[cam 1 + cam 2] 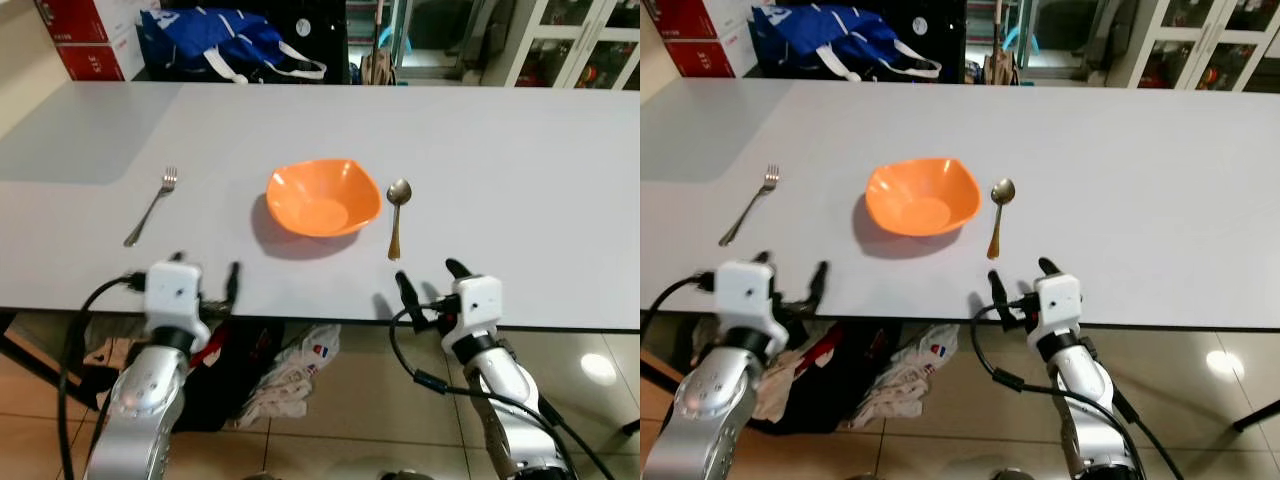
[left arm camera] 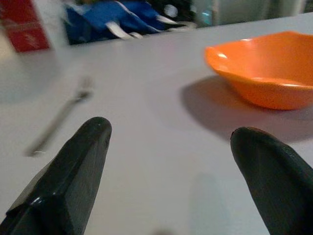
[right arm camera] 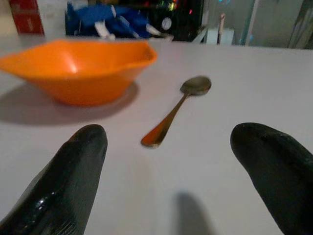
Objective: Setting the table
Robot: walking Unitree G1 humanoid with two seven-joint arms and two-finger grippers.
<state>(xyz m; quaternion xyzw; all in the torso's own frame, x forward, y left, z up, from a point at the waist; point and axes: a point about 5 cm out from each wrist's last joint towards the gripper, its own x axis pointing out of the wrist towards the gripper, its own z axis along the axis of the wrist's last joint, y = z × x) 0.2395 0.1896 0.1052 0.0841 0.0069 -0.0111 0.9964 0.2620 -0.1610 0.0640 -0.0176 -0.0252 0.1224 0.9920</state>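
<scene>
Orange bowl (image 1: 323, 197) sits between fork (image 1: 152, 205) and spoon (image 1: 396, 215)

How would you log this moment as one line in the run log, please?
left gripper open, near edge | right gripper open, before spoon | orange bowl centre | fork left

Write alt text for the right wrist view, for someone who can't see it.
Over a pale grey table, the right gripper points its two black fingers, spread apart and empty, at a metal spoon lying just ahead. An orange bowl sits beside the spoon, and a blue bag lies beyond the table's far edge.
</scene>
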